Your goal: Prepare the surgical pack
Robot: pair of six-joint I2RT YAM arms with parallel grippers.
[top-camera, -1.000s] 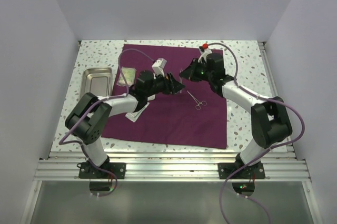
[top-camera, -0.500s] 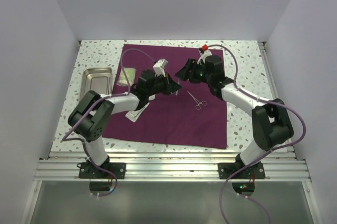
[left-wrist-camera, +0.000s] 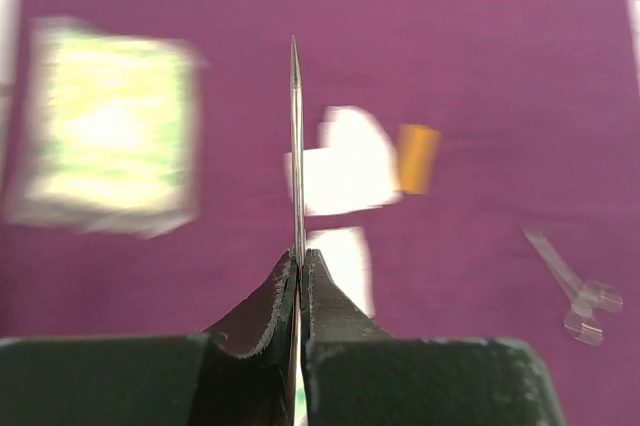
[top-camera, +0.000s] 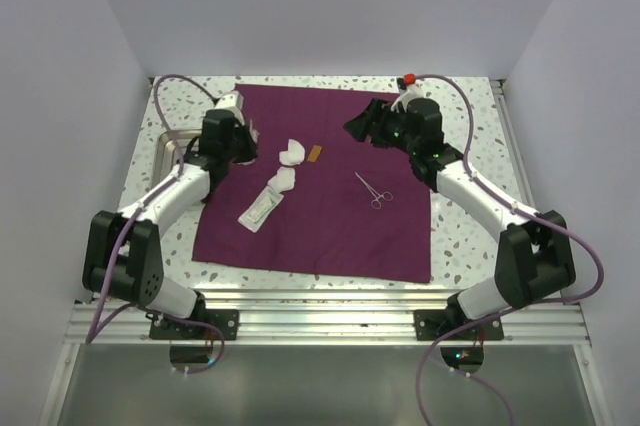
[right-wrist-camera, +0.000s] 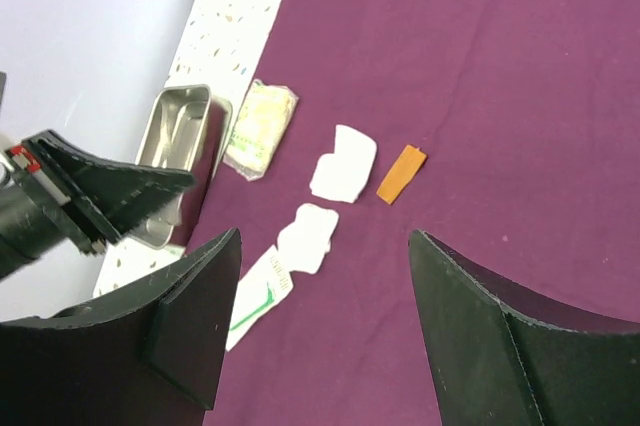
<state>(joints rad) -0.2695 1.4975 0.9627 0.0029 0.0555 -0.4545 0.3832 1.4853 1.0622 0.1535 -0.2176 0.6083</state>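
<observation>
The left pincer (left-wrist-camera: 300, 264), clenched on just one end of a thin metal instrument (left-wrist-camera: 297, 146) above the far-left corner of the purple cloth (top-camera: 330, 236), could let it pivot and drop off the cloth, while the right pincer (right-wrist-camera: 325, 246) hangs released over the cloth's far-right part.

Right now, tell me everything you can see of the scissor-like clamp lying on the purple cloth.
The clamp is a thin, shiny metal instrument: two small finger rings at its near end and slim shafts running up and to the left to a fine tip, too small to tell whether it is closed. It lies flat and slanted on the cloth, right of centre. Only the cloth touches it. The gauze lies apart, to its left. The left wrist view shows it only as a blur.
</observation>
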